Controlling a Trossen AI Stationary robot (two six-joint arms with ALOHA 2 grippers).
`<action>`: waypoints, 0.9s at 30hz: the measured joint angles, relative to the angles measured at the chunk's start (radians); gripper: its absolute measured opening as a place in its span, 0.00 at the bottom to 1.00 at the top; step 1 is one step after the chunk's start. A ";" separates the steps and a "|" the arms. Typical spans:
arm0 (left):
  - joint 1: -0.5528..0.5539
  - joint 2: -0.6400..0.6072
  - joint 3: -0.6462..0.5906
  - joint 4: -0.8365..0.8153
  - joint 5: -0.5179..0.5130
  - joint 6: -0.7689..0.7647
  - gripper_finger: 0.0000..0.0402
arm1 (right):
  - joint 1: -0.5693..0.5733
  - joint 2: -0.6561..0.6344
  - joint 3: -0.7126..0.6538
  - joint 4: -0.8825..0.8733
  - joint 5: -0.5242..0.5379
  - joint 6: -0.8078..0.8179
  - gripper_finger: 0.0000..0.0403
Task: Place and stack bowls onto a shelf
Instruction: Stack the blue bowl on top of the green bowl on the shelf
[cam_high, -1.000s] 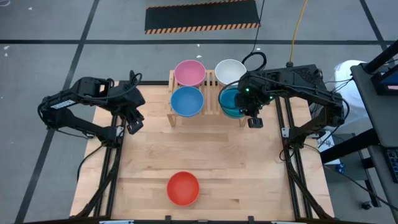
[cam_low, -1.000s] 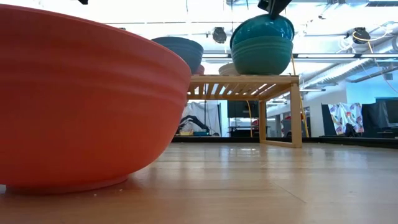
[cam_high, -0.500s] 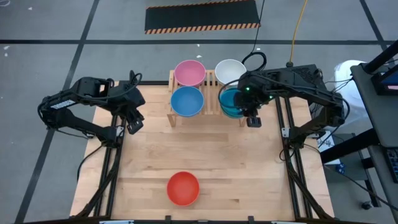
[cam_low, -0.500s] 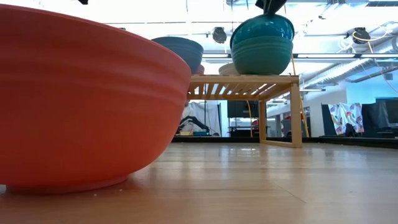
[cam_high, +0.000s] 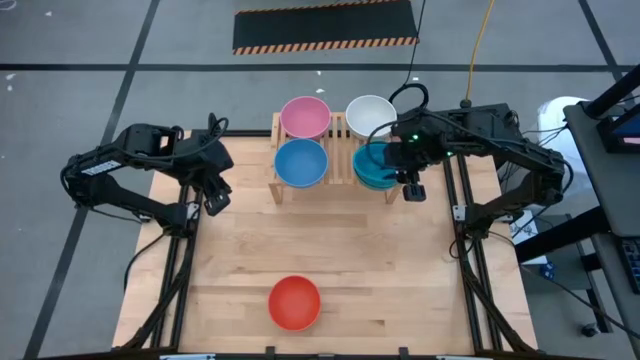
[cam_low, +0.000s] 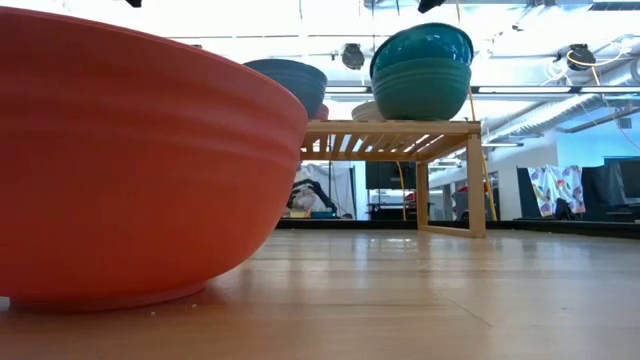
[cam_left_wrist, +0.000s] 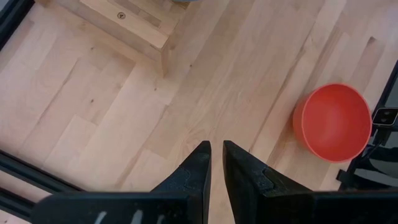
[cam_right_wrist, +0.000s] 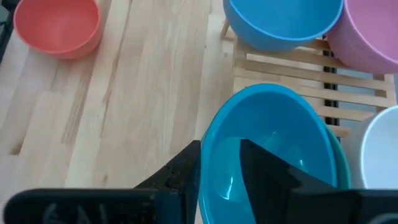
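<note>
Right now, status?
Right tool above teal bowl, which sits nested in green bowl on shelf. Left tool idle, shut. Red bowl waits on table.

bowls (cam_high: 302, 164) on shelf (cam_high: 342, 142), one apart

Overhead looks straight down; the low camera sits against the red bowl (cam_low: 140, 160).

left claw (cam_high: 213, 197): fingers nearly together, parked | right claw (cam_high: 411, 187): parted, raised
</note>
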 joint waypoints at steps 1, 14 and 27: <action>0.000 0.000 0.000 0.000 0.000 0.000 0.12 | 0.000 0.000 0.000 -0.001 -0.001 -0.011 0.24; 0.000 0.000 0.000 0.000 0.000 0.001 0.12 | 0.000 0.000 0.000 -0.032 -0.031 -0.090 0.02; 0.000 0.000 0.000 0.000 0.000 0.000 0.12 | 0.000 0.001 -0.122 -0.036 -0.085 -0.093 0.00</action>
